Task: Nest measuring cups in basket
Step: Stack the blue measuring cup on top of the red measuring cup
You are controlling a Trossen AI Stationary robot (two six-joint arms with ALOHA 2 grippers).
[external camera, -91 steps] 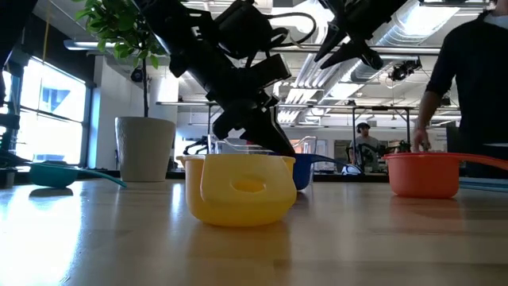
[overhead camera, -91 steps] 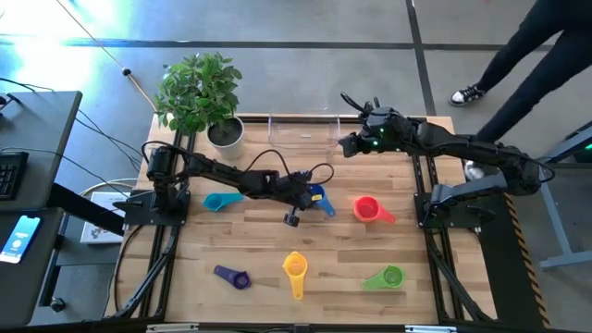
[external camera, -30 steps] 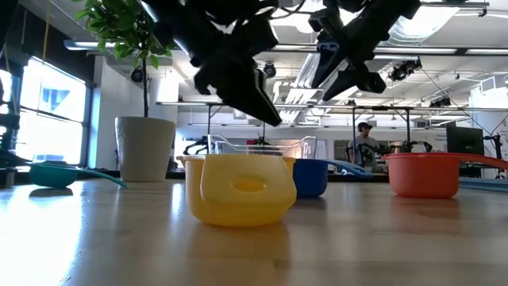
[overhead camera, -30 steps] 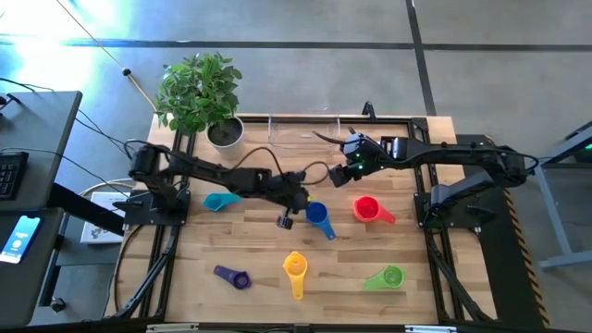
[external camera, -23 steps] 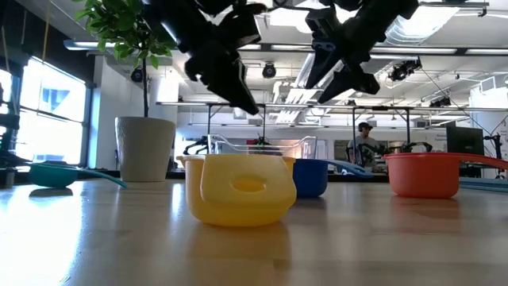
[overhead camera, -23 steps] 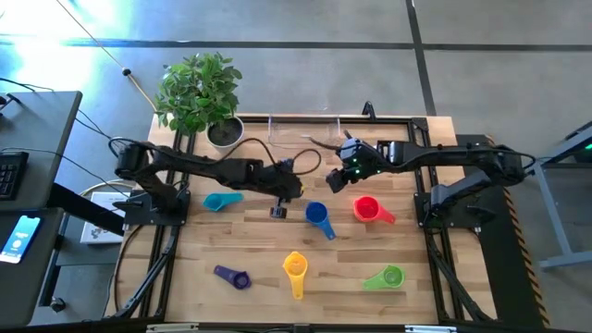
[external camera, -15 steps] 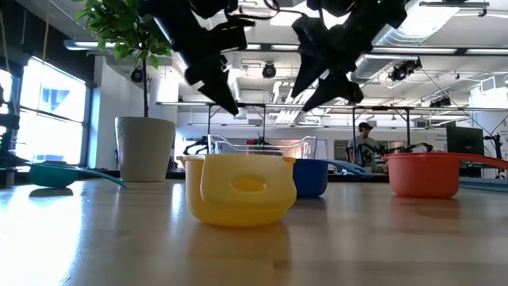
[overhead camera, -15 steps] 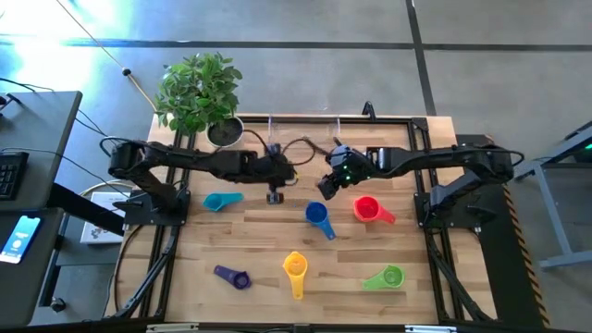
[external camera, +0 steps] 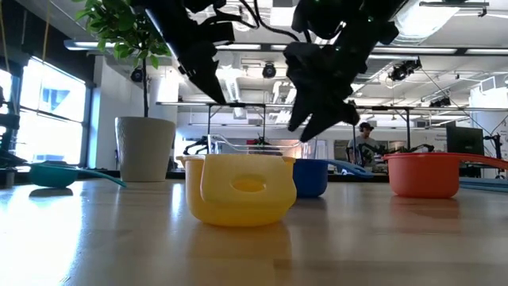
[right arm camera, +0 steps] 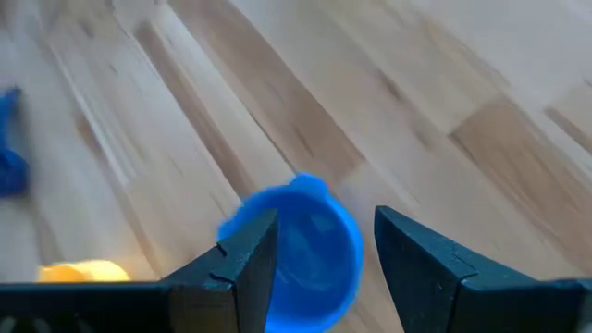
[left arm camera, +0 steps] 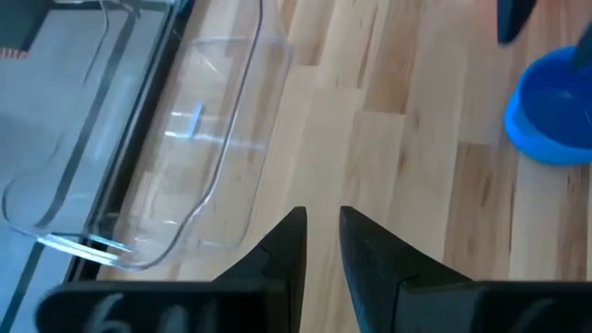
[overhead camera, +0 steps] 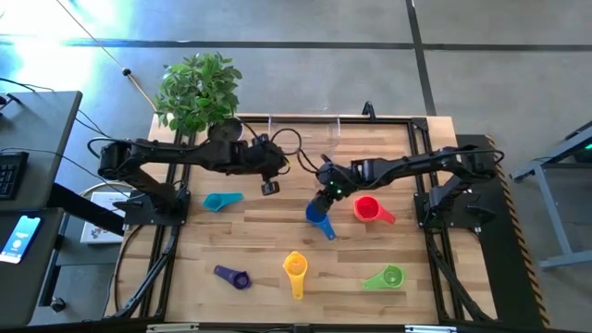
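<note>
The blue measuring cup [overhead camera: 317, 215] stands on its base on the table, handle toward the near right. My right gripper [overhead camera: 324, 197] hangs open just above it. In the right wrist view the gripper [right arm camera: 324, 222] has one finger on either side of the blue cup [right arm camera: 305, 250], above it and not touching. My left gripper [overhead camera: 269, 188] hovers nearer the clear basket [overhead camera: 303, 129], its fingers [left arm camera: 298, 222] a narrow gap apart and holding nothing. The teal [overhead camera: 219, 200], red [overhead camera: 368, 209], yellow [overhead camera: 295, 268], purple [overhead camera: 233, 276] and green [overhead camera: 387, 277] cups sit apart on the table. No orange cup shows.
A white pot with a leafy plant [overhead camera: 225, 132] stands at the far left corner, next to the basket. In the low view the yellow cup [external camera: 238, 189] stands in front, with the blue cup [external camera: 311, 176] and red cup [external camera: 425, 173] behind it. Bare wood lies between the blue cup and the basket.
My left gripper has drawn away from beside the blue cup, rising and moving toward the far left, nearer the basket. My right gripper has come from near the basket toward the near edge and down, and now stands over the blue cup. The blue cup has shifted a little toward the near edge; the other cups have stayed put.
</note>
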